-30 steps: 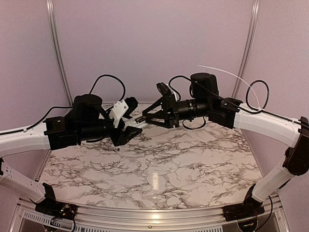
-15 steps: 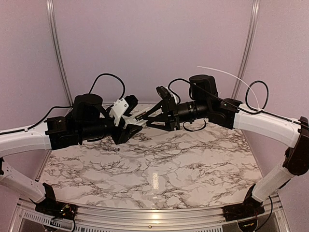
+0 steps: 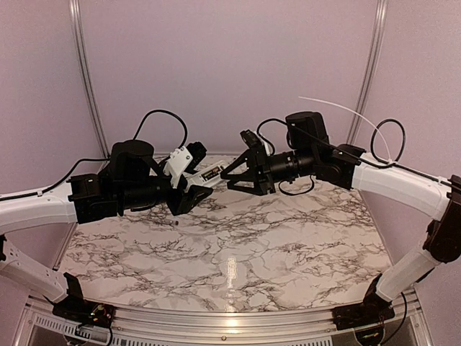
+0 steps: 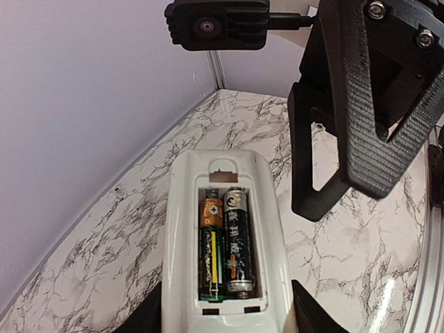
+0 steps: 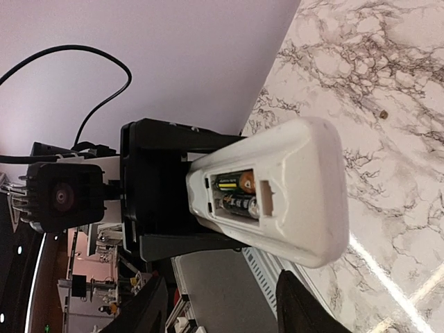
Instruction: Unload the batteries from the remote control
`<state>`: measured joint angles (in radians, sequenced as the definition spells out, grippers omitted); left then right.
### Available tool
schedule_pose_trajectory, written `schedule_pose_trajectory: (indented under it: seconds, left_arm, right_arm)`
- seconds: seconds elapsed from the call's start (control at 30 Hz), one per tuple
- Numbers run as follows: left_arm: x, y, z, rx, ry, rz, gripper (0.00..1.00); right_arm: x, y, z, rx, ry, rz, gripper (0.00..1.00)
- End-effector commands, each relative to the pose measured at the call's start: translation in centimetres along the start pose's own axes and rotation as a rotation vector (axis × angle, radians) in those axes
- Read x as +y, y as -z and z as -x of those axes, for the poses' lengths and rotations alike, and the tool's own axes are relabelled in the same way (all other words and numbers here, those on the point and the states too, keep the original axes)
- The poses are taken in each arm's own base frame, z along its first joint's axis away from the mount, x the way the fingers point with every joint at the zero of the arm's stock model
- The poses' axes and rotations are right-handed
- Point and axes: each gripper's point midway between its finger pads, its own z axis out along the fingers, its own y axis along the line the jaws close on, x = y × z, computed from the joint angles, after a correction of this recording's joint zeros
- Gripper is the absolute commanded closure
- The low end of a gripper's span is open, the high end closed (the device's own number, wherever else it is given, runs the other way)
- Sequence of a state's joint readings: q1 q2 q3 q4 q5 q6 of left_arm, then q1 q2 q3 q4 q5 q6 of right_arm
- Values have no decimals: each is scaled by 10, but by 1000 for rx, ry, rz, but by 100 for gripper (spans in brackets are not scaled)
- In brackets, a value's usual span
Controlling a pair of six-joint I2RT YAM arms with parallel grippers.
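Left fingers [image 4: 149, 316] gripped the remote [image 4: 225, 208] clear of the bench [image 3: 252, 252], bay open, both batteries [image 4: 225, 243] seated, right fingers [image 4: 316, 173] spread wide just beside it; spring end was unclear, so best bet looked like hooking one tip under a cell end and levering out slowly.

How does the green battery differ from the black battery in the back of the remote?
The green battery has a yellow stripe along it, while the black battery carries white print. The green battery's far end is orange; the black battery's far end is pale. The black battery shows a bright metal cap at its near end; the green battery shows none clearly. Both lie side by side, lengthwise, in the open compartment of the remote control, neither lifted out.
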<state>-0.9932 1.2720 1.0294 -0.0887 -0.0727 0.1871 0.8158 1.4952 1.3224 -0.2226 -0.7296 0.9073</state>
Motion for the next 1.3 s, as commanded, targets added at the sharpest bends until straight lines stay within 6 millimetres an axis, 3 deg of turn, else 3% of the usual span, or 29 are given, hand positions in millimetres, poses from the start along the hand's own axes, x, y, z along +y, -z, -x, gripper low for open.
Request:
schedule_pose_trajectory:
  seconds: [0.0, 0.2, 0.47, 0.6, 0.73, 1.07, 1.13, 1.27]
  left_arm:
    - [4, 5, 18, -50, -2, 15, 100]
    - [-13, 12, 31, -96, 1, -90, 100]
    - [-34, 17, 40, -128, 10, -221, 100]
    - [-34, 15, 43, -132, 8, -220, 100]
    - [-36, 11, 46, -134, 6, -233, 100]
    - [-35, 2, 43, -116, 8, -224, 100]
    - [-35, 0, 43, -116, 9, -222, 96]
    - [-31, 1, 43, -114, 10, -202, 58]
  right_arm:
    - [17, 32, 21, -97, 55, -26, 45]
    - [7, 42, 28, -132, 57, -78, 28]
    - [16, 31, 33, -104, 56, -5, 25]
    - [25, 26, 27, -52, 69, 61, 31]
    - [33, 25, 15, 6, 87, 109, 43]
    - [28, 24, 8, 28, 79, 115, 73]
    - [26, 24, 7, 32, 77, 107, 79]
    - [17, 25, 12, -1, 75, 57, 85]
